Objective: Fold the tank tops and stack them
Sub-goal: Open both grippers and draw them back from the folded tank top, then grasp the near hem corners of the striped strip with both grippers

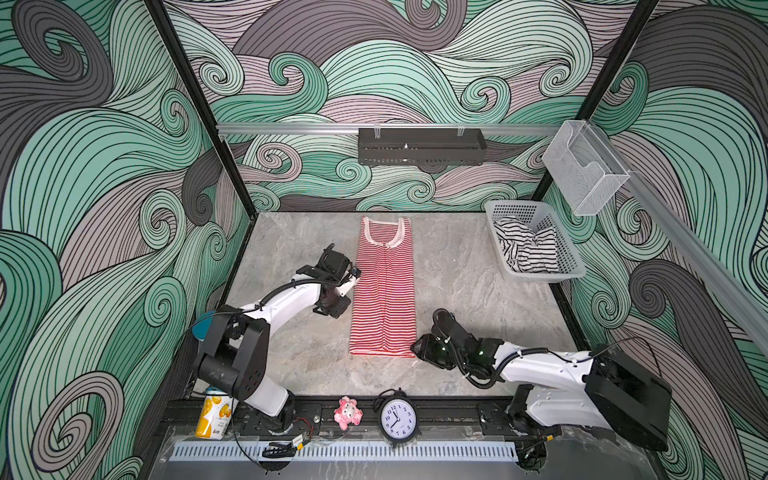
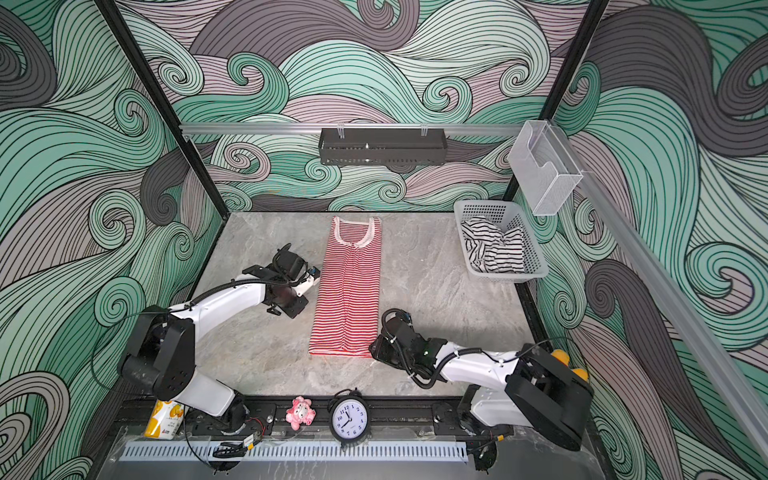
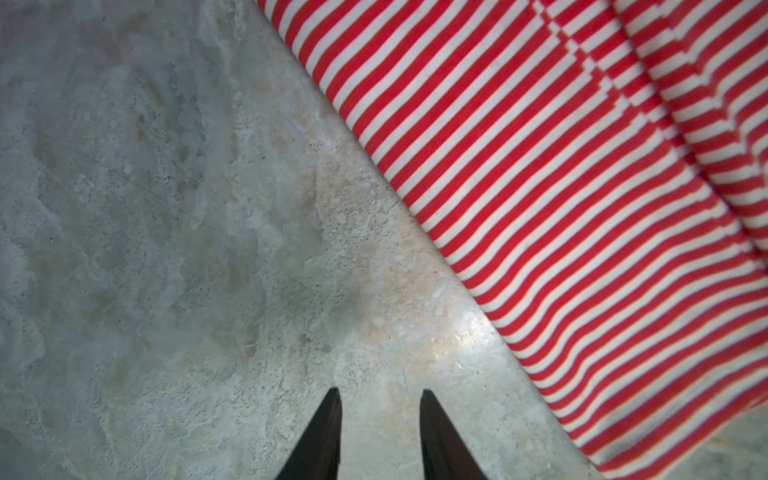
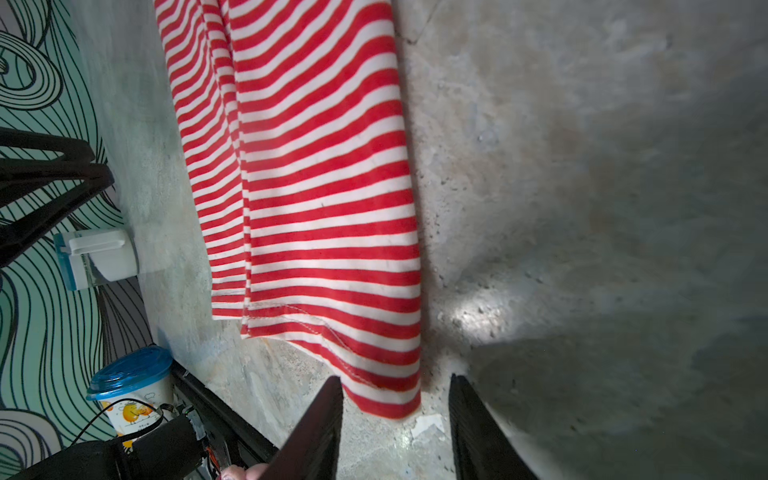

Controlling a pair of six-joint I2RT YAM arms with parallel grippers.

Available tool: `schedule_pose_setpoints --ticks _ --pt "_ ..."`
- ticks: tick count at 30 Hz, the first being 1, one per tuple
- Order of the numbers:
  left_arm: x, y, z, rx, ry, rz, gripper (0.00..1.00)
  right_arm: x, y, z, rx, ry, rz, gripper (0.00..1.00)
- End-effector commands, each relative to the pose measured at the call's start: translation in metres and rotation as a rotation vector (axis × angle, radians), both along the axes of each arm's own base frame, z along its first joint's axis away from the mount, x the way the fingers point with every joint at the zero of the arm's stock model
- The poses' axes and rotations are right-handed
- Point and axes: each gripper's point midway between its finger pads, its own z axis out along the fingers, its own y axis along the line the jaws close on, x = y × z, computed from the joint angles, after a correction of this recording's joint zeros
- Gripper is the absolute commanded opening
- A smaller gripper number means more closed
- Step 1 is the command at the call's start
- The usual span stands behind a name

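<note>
On the grey stone tabletop (image 1: 457,291), the red-and-white striped knit tank top (image 1: 384,291) is being shown folded lengthwise. Being held unclenched: left hand (image 3: 379,392) beside it, right hand (image 4: 397,377) at hem corner. Risk: one layer being pinched, fold dragged open.

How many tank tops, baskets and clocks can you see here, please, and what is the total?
Tank tops: 2, the red-striped top and the black-striped top
White basket: 1
Clock: 1
Total: 4
</note>
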Motion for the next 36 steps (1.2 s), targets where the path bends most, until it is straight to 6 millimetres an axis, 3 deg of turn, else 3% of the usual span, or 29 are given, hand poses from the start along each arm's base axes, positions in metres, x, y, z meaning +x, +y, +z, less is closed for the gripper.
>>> schedule_pose_setpoints --ticks 1,6,16,27,36 --pt "-0.009 -0.012 0.003 -0.038 -0.016 -0.06 0.35 -0.003 0.009 -0.003 0.034 0.044 0.001 0.4" --pt "-0.017 -0.012 0.004 -0.028 -0.012 -0.078 0.34 -0.007 0.0 -0.007 -0.027 0.063 0.011 0.37" --pt "-0.036 -0.022 -0.001 -0.037 0.018 -0.154 0.34 -0.005 0.003 -0.014 -0.049 0.08 0.02 0.31" --pt "-0.066 -0.041 0.003 -0.054 0.017 -0.29 0.35 -0.002 0.007 -0.008 -0.058 0.073 0.045 0.0" --pt "-0.098 -0.056 -0.018 -0.004 0.059 -0.44 0.38 0.007 0.01 0.007 -0.07 0.044 0.071 0.0"
